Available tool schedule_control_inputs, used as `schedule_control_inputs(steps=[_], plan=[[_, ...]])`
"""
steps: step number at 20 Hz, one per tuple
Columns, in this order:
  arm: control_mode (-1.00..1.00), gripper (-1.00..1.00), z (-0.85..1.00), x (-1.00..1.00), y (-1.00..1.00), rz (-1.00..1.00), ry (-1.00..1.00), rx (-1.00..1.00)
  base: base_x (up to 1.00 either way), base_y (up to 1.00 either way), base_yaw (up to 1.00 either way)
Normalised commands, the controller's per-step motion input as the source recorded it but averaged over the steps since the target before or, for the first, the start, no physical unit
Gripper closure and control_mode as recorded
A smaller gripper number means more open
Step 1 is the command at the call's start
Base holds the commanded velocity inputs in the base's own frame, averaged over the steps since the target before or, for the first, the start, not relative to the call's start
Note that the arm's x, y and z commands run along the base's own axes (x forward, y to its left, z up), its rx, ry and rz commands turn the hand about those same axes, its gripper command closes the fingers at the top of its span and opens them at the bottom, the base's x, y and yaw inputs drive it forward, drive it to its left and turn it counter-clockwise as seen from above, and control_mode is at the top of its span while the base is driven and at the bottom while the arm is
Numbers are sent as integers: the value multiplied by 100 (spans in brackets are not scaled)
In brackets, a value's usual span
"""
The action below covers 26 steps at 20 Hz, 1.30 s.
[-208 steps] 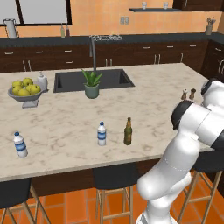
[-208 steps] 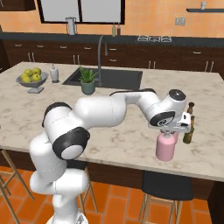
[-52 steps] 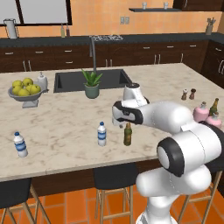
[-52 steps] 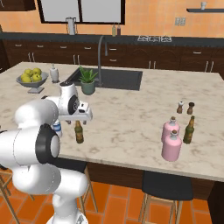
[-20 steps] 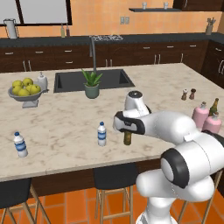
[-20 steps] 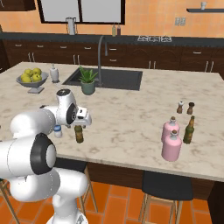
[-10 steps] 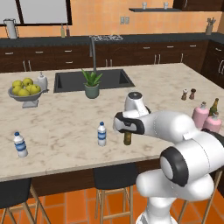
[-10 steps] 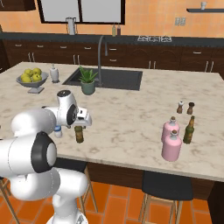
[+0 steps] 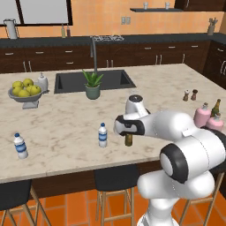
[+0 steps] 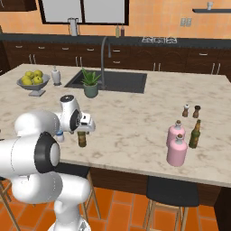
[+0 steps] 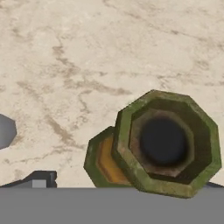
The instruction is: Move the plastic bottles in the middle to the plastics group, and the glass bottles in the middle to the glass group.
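Water bottle (image 9: 102,135) just beside beer bottle (image 9: 128,140)

Pincer (image 9: 128,132) has dropped lower — over the beer bottle (image 9: 129,141).

Marble island counter (image 9: 66,128) with a dark sink (image 9: 95,80) set in its far side and a tall faucet (image 9: 93,53) at its near edge; potted aloe (image 9: 92,84) stands at the sink's near edge. Toward one end, a grey bowl of yellow-green fruit (image 9: 25,90), a small white pump bottle (image 9: 42,82) just beside it. Salt and pepper shakers (image 9: 190,95) stand as a pair near the opposite end; dark stools (image 9: 114,178) under the near edge.
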Motion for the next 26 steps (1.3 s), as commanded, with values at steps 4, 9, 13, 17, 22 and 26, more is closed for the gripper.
schedule_control_inputs(steps=[4,9,13,17,22,26], plan=[[-100,-100,-14,6,0,0,0,0,0,0,0],[-100,-100,-3,0,0,0,-3,0,0,0,0],[-100,-100,0,0,0,0,-17,0,0,0,0],[-100,-100,0,0,0,0,-16,0,0,0,0],[-100,-100,0,0,0,0,-8,0,0,0,0],[-100,100,0,0,0,0,0,0,0,0,0]])
